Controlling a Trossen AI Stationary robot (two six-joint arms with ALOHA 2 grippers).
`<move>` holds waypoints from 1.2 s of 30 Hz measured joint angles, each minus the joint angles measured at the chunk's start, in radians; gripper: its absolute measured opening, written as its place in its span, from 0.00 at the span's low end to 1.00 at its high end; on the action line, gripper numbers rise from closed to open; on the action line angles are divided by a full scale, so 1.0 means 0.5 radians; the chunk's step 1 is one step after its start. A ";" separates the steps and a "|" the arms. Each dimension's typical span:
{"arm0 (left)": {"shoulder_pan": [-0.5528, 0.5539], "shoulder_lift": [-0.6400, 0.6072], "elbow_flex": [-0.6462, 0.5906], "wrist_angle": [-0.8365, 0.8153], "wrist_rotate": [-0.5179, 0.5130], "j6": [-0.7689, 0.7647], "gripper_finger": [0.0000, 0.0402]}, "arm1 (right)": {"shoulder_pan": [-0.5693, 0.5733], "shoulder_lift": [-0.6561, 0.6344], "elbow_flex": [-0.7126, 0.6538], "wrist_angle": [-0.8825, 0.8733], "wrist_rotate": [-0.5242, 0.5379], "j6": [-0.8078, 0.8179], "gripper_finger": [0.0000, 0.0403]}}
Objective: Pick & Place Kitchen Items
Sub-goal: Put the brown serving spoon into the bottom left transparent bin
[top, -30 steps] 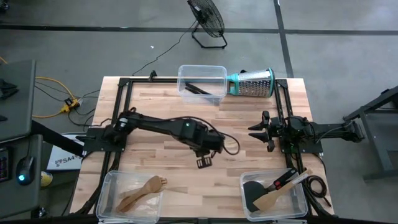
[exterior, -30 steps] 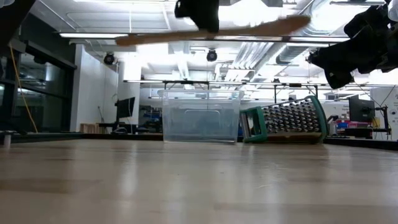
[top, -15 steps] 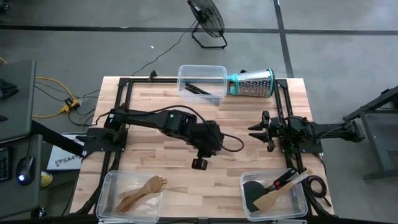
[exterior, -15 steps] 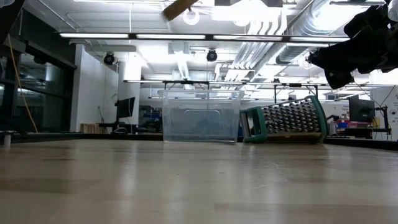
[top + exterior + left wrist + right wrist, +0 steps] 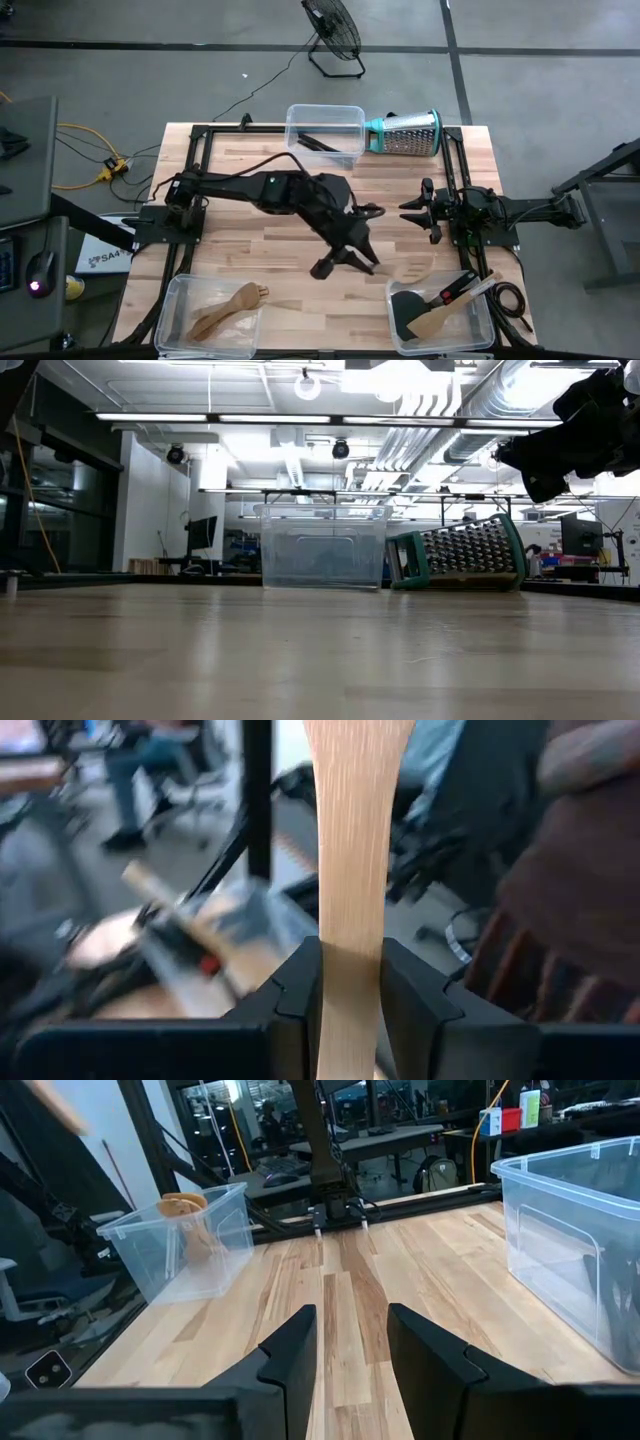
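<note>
The left gripper [image 5: 345,262] is clamped on a wooden spatula [image 5: 352,870] above the desk [image 5: 250,175]; the right gripper [image 5: 345,1345], jaws apart, waits at right.

I am two dark, matte arms built of blocky jointed segments, and a thin black cable loops loosely along my left one. My left pincer [image 5: 349,1005] ends in two black angular fingers [image 5: 290,995] with flat inner faces and chamfered outer edges, set on a broad dark crossbar. My right pincer [image 5: 351,1342] has the same pair of black wedge-shaped fingers on a wide black base, behind them a chunky black wrist block.
</note>
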 joint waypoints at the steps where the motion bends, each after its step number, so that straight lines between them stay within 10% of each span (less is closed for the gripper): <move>1: -0.001 0.000 0.000 0.045 0.045 -0.003 0.18 | 0.000 0.000 -0.001 -0.001 0.000 0.000 0.29; 36: 0.026 0.002 -0.240 0.512 0.310 -0.266 0.18 | 0.000 0.000 0.000 0.000 0.000 0.000 0.29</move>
